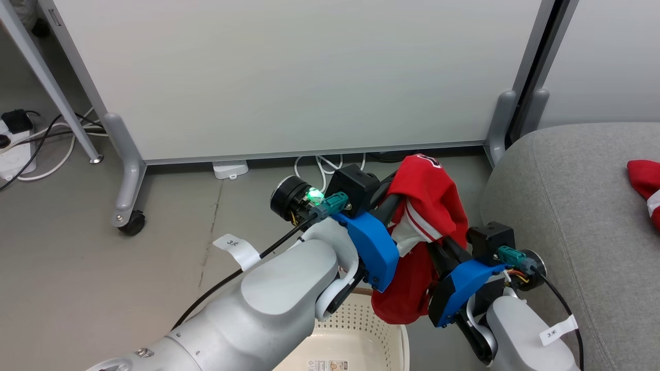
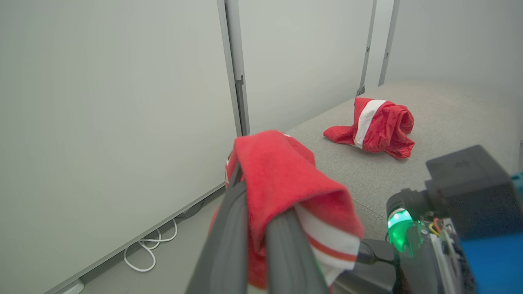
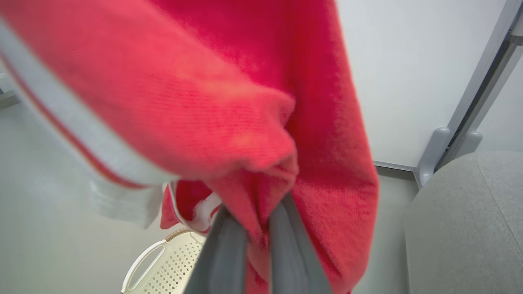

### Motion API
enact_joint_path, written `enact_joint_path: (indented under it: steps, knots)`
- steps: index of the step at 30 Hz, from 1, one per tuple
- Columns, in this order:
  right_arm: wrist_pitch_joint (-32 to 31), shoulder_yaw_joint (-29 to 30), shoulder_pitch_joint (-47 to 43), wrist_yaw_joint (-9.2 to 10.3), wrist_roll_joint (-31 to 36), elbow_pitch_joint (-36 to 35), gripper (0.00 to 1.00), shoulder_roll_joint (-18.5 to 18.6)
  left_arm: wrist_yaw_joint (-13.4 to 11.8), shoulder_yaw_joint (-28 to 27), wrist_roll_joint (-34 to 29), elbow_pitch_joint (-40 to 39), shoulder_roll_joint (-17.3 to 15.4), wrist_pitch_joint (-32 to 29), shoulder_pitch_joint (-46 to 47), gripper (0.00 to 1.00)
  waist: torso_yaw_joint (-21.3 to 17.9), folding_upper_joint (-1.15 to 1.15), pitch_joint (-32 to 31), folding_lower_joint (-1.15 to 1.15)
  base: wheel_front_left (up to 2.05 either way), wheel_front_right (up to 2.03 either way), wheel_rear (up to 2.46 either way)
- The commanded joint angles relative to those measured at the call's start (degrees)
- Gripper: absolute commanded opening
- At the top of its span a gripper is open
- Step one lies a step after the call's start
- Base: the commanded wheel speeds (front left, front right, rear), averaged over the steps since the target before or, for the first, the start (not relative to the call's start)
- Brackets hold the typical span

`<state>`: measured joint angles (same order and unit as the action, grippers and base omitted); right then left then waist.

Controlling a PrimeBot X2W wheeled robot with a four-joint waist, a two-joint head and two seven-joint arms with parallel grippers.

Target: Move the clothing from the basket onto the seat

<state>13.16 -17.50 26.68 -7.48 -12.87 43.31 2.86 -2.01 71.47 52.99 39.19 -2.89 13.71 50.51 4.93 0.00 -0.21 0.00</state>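
A red jersey (image 1: 430,198) with white striped trim hangs in the air between the basket and the seat, held by both grippers. My left gripper (image 1: 396,200) is shut on its upper fold, and the cloth drapes over the fingers (image 2: 229,241) in the left wrist view. My right gripper (image 1: 435,245) is shut on a lower bunch of the jersey (image 3: 261,122), pinched between its fingers (image 3: 222,253). The cream perforated basket (image 1: 361,322) sits below the arms, its inside mostly hidden. A second red garment (image 2: 378,124) with a white stripe lies on the grey seat (image 1: 567,206).
A white wheeled partition panel (image 1: 289,77) stands behind the jersey, with its caster foot (image 1: 129,221) at the left. Loose white cables (image 1: 319,167) and a power strip (image 1: 15,149) lie on the grey floor. The seat's rounded corner (image 3: 457,220) is close on the right.
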Motion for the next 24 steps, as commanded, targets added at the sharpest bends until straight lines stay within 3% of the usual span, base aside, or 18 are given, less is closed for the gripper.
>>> enact_joint_path:
  steps: [1, 22, 23, 24]
  knots:
    - [0.4, -0.2, 0.9, -0.03, -0.4, 0.4, 0.0, 0.0, -0.2, 0.2, 0.5, 0.2, 0.0, 0.3, 0.7, 0.0, -0.1, 0.0, 0.0, 0.0, 0.0, 0.0, 0.0]
    - [2.0, -1.3, 1.8, -0.03, -2.0, 3.1, 0.0, 0.0, -0.5, 1.3, 1.8, 1.3, 0.0, 0.9, 1.0, 0.0, -0.4, 0.0, -0.7, 0.0, 0.0, 0.0, 0.0]
    - [2.0, -1.3, 1.9, -0.03, -2.0, 3.2, 0.0, 0.0, -0.5, 1.3, 1.9, 1.3, 0.0, 0.9, 1.0, 0.06, -0.4, 0.0, -0.7, 0.0, 0.0, 0.0, 0.0]
    - [2.1, -1.3, 1.9, -0.03, -2.0, 3.3, 0.0, 0.0, -0.6, 1.3, 1.9, 1.3, 0.0, 1.0, 1.1, 0.36, -0.5, 0.0, -0.7, 0.0, 0.0, 0.0, 0.0]
